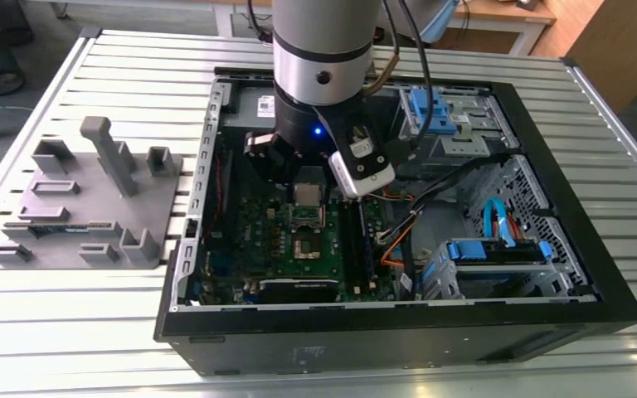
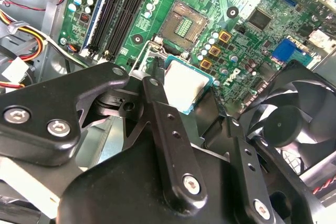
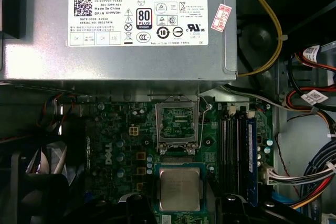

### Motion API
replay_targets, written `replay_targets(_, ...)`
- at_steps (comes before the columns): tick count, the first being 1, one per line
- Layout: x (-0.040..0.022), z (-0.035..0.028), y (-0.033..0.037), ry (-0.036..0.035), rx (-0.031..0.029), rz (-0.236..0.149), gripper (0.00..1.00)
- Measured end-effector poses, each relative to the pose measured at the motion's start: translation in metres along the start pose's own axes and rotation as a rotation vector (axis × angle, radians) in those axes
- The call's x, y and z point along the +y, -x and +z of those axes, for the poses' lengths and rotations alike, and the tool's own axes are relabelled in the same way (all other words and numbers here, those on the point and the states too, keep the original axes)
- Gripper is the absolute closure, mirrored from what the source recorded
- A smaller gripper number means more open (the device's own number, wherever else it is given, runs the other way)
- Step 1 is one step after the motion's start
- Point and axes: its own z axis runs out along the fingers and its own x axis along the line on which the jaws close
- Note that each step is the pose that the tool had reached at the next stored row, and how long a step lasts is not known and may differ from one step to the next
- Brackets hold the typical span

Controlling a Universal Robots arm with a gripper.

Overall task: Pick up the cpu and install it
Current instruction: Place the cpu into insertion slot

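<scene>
The cpu [image 2: 185, 83] is clamped by its edges in the gripper [image 2: 186, 97] and held above the board [image 3: 113, 145], near the open socket [image 3: 177, 121]. It is judged light, stiff and fragile on its underside, so it is best gripped by the thin rim alone. A flat, silvery-grey square top with a darker rim is seen.
</scene>
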Motion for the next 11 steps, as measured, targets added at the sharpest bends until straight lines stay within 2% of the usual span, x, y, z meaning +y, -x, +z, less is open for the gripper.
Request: replay_targets(11,-0.0001,0.0026,0.0000,-0.0001,0.0001,0.000,0.53)
